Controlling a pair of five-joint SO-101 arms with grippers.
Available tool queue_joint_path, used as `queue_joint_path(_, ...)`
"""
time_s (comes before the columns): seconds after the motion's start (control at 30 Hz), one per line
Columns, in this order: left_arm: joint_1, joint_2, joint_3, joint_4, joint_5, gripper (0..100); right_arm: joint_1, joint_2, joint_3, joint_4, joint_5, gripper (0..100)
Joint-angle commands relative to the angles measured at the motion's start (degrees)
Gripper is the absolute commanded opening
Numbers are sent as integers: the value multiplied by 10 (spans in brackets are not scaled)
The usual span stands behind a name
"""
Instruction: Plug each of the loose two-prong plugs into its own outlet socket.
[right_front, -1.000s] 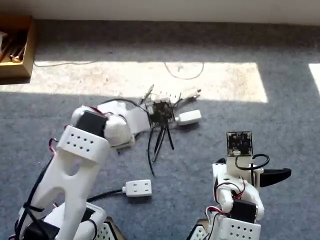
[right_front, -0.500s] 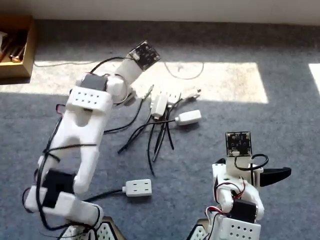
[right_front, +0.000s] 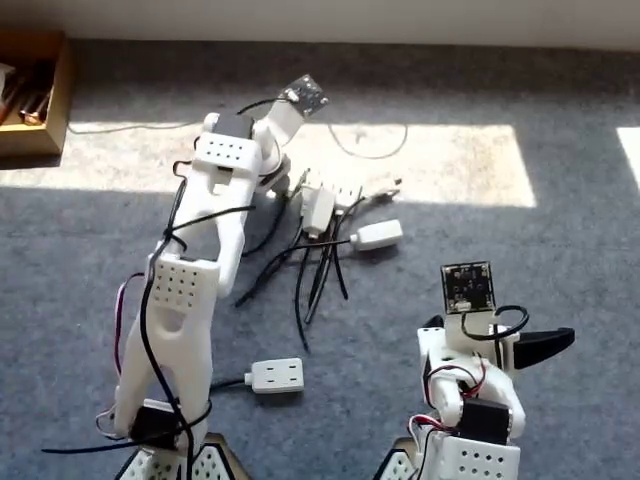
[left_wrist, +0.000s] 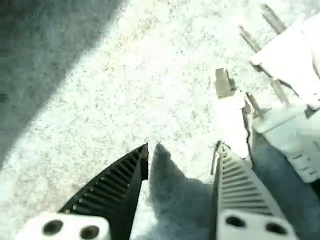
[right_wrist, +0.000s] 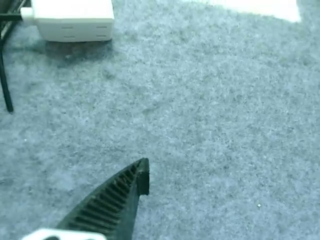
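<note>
Several white two-prong plugs (right_front: 330, 195) lie bunched at the edge of the sunlit carpet, black cables (right_front: 315, 270) trailing toward me. A white outlet strip (right_front: 275, 375) lies near the arm bases. Another white outlet block (right_front: 378, 235) (right_wrist: 70, 20) sits just right of the bunch. My left gripper (right_front: 297, 190) (left_wrist: 180, 150) hangs open over the carpet right beside the plugs (left_wrist: 292, 135), holding nothing; its white finger (left_wrist: 240, 185) is closest to a small plug (left_wrist: 231, 115). My right gripper (right_front: 515, 342) stays low at the near right, its black finger (right_wrist: 127, 192) swung wide, open and empty.
A wooden box (right_front: 30, 95) stands at the far left edge. A thin wire loop (right_front: 365, 150) lies on the sunlit patch behind the plugs. Bare grey carpet (right_front: 560, 250) spreads to the right and between the two arms.
The left arm rose from a folded pose and stretched far out, bringing its gripper down beside the plug bunch. The right arm shifted only slightly.
</note>
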Motion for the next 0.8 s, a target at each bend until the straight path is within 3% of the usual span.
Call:
queue_joint_path(0.0, 21, 44, -182, 95, 5, 220, -4, -7, 72, -7, 6, 688)
queue_joint_path(0.17, 19, 77, -348, 186, 29, 220, -4, -7, 72, -7, 6, 688)
queue_joint_path(0.4, 15, 33, -317, 200, 102, 220, -4, -7, 72, -7, 6, 688)
queue_joint_path(0.57, 31, 44, -247, 186, 107, 220, -4, -7, 72, -7, 6, 688)
queue_joint_path(0.77, 39, 79, -247, 174, 121, 220, -4, -7, 72, -7, 6, 688)
